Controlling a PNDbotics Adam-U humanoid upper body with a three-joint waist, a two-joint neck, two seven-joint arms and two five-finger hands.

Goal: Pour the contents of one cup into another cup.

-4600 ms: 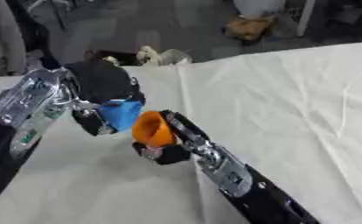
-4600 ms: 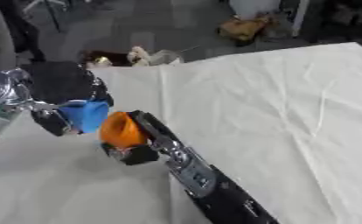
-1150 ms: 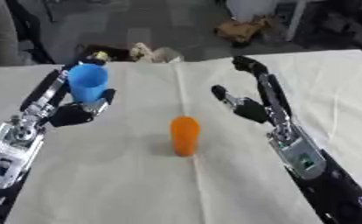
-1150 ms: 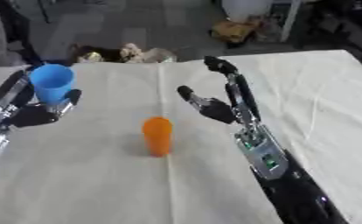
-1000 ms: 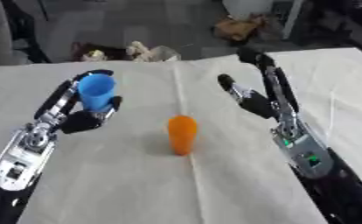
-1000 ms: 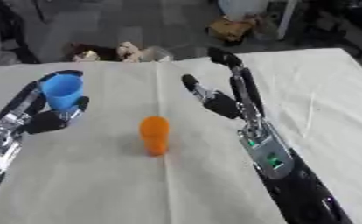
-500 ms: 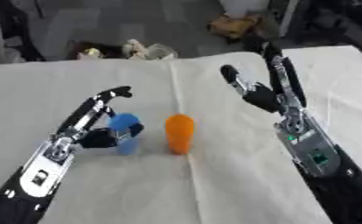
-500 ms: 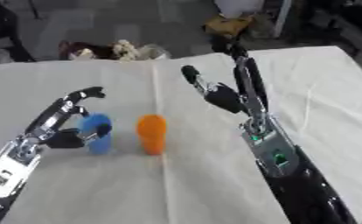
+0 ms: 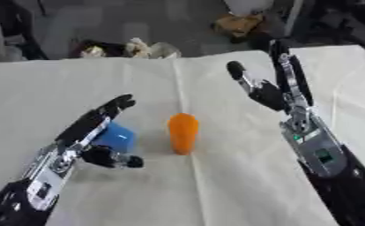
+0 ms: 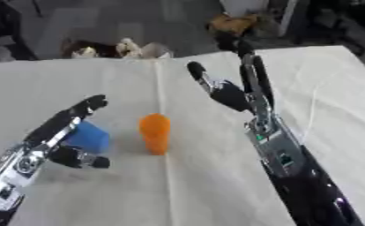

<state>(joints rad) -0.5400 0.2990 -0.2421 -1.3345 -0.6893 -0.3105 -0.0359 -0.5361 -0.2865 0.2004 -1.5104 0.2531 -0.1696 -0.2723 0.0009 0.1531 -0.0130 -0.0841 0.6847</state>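
Note:
An orange cup [image 9: 182, 132] stands mouth up on the white cloth near the middle. A blue cup [image 9: 114, 136] lies on its side just left of it on the cloth. My left hand [image 9: 93, 132] is open around the blue cup, fingers stretched over its far side and thumb below it, partly hiding it. To the right of the orange cup my right hand [image 9: 274, 90] is raised above the table, open, fingers pointing up, holding nothing.
The white cloth [image 9: 216, 185] covers the table and has creases down the middle. Beyond the far edge is a dark floor with a small heap of pale objects [image 9: 135, 47] and a brown object [image 9: 240, 23].
My left hand has spread wider around the blue cup lying on its side on the cloth. The right hand has risen a good way; the view has shifted a little.

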